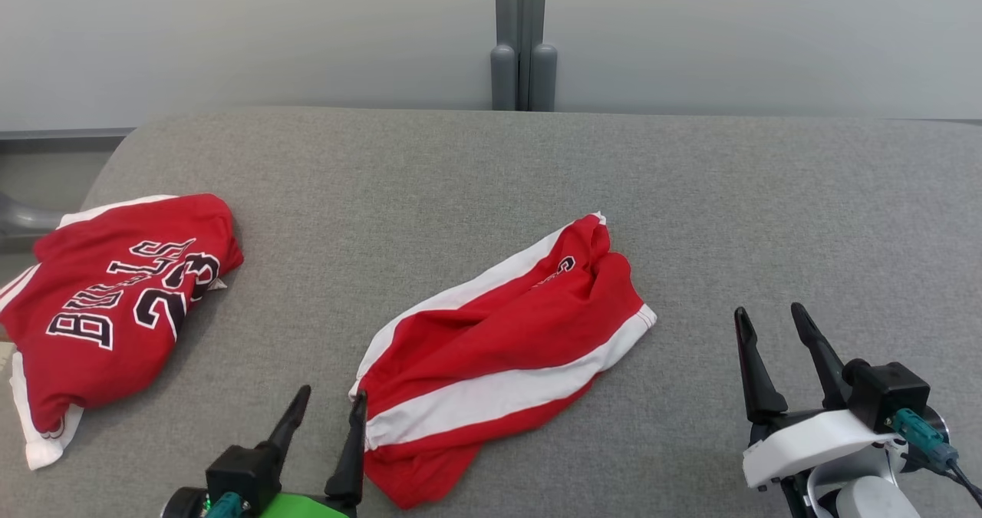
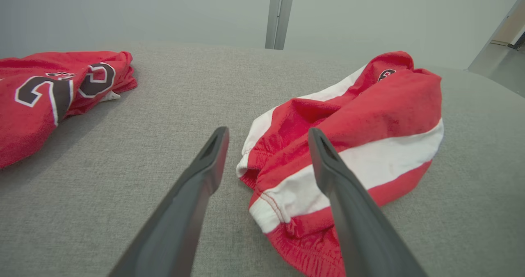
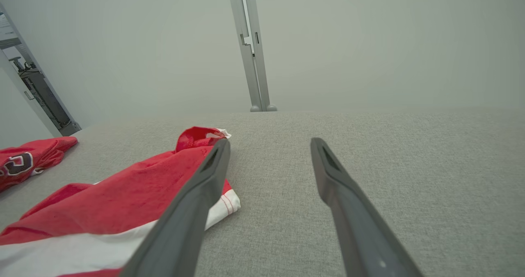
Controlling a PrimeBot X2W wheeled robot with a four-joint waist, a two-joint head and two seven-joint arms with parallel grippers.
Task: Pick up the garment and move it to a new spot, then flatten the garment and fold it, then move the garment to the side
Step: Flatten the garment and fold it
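A crumpled pair of red shorts with white side stripes, the garment [image 1: 499, 349], lies in the middle of the grey padded table [image 1: 491, 165]. My left gripper [image 1: 331, 401] stands open at the garment's near left corner, nothing between its fingers. In the left wrist view that gripper [image 2: 268, 136] points at the garment's [image 2: 361, 121] waistband edge, its right finger over the cloth. My right gripper [image 1: 769, 312] is open over bare table to the right of the garment. The right wrist view shows its fingers [image 3: 268, 145] spread, the garment [image 3: 123, 203] at lower left.
A red jersey with black lettering and the number 23 [image 1: 107, 303] lies bunched at the table's left edge, also in the left wrist view [image 2: 49, 92]. A grey post [image 1: 523, 38] stands behind the table against the wall. Bare grey surface stretches to the right and far side.
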